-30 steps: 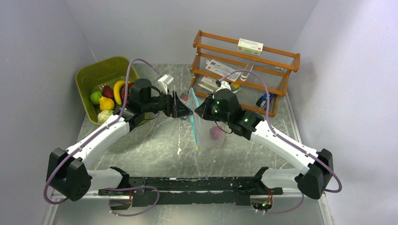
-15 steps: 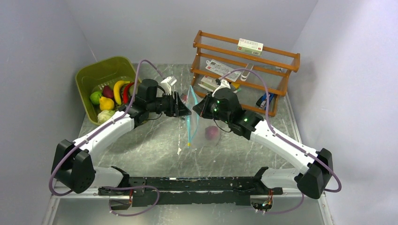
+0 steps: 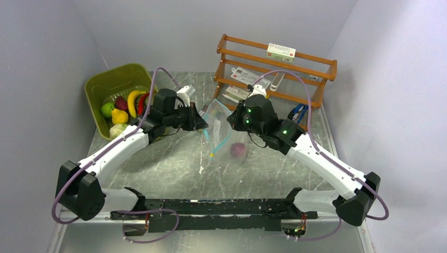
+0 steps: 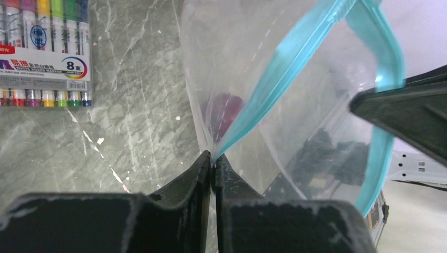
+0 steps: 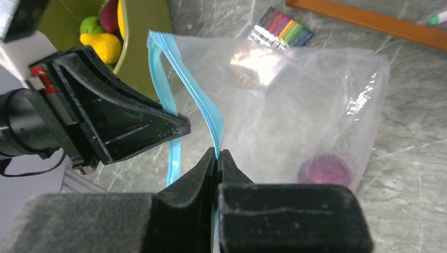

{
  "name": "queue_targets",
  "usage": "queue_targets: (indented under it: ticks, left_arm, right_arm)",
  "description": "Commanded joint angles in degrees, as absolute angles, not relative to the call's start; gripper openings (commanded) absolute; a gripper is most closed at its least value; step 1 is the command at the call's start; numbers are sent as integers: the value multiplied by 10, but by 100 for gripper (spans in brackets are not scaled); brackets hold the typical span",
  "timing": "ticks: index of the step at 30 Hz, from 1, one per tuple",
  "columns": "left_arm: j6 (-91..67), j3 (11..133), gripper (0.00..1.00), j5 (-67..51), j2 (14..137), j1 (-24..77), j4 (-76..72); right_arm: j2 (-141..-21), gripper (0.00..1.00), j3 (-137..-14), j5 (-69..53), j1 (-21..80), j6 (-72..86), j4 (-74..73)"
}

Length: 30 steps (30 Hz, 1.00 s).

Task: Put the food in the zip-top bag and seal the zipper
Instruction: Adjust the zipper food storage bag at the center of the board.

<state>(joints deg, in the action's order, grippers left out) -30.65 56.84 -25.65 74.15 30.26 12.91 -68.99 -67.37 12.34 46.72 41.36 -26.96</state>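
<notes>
Far left of the bag sits the tub (image 3: 113, 84), well apart from it, with most of the food inside: a banana (image 3: 132, 101), a red chili (image 3: 141, 103), a green piece (image 3: 107, 109), a yellow piece (image 3: 119, 116) and a pale piece (image 3: 117, 129).

Just left of the bag, my left pincer (image 3: 204, 126) is pressed together on the zipper (image 4: 295, 58). In my left wrist view the fingers (image 4: 184, 190) meet with only the teal strip between them, at the near end of one lip.

The bag (image 3: 221, 113) stands up off the table (image 3: 174, 158) between my two pincers, its mouth pulled apart into a loop, the teal lips separated. One purple piece (image 3: 237, 150) lies inside the bag at its bottom, resting low against the table.

At the bag's right side, my right pincer (image 3: 231, 120) is also squeezed together, pinching the other lip of the zipper; my right wrist view shows the strip running straight down into the closed tips (image 5: 216, 154).

The markers (image 5: 281, 26) lie flat on the table just beyond the bag.

Right of the bag and behind it stands the wooden rack (image 3: 274, 79), apart from it.
</notes>
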Motion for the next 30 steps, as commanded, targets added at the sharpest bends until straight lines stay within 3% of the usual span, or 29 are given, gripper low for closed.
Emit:
queue_targets:
  ticks: [1,6,13,30]
  left_arm:
    - [-319,575,7,-262,748,306,141]
    - [-342,554,7,-300,745,307,101]
    - [-362,514,12,-345,755,307,45]
    - [-300,567,57,-308,720,307,107]
  right_arm:
    - [-654,0,-718,166,465,393,-316]
    - [-649,0,-734,160,466,393,-321]
    - [-658,0,-663,138,465,400,-279]
    - [-669,0,-616,141,464,399,-254]
